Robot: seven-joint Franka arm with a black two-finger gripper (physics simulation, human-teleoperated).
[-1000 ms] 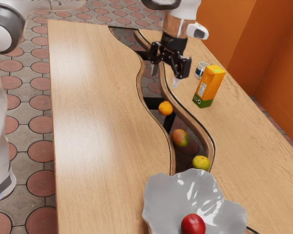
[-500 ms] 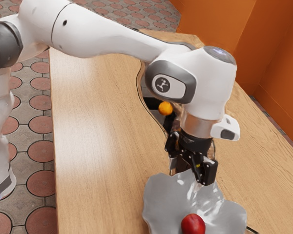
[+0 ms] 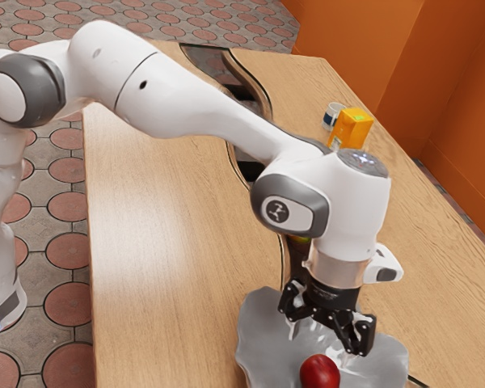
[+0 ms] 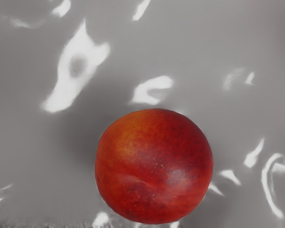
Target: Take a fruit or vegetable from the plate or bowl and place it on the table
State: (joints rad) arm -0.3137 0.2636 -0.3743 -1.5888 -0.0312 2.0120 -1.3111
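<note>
My gripper (image 3: 326, 338) hangs over the grey, wavy-edged bowl (image 3: 257, 331) in the exterior view, its two fingers spread wide with nothing between them. The red fruit (image 3: 320, 373) lies in the bowl, lower in that view than the fingertips. Seen from the wrist, the round red-orange fruit (image 4: 154, 166) rests on the shiny grey bowl surface (image 4: 28, 156), not held.
Behind the arm, a dark wavy channel (image 3: 246, 153) runs along the wooden table (image 3: 170, 242). A yellow carton (image 3: 352, 126) and a mug (image 3: 332, 115) stand on its far side. A sliver of fruit (image 3: 300, 239) shows beside the wrist.
From near the carton, my hand has come across the table to the bowl, lately moving lower toward the red fruit. The arm now covers most of the fruits in the channel. The gripper stays open.
</note>
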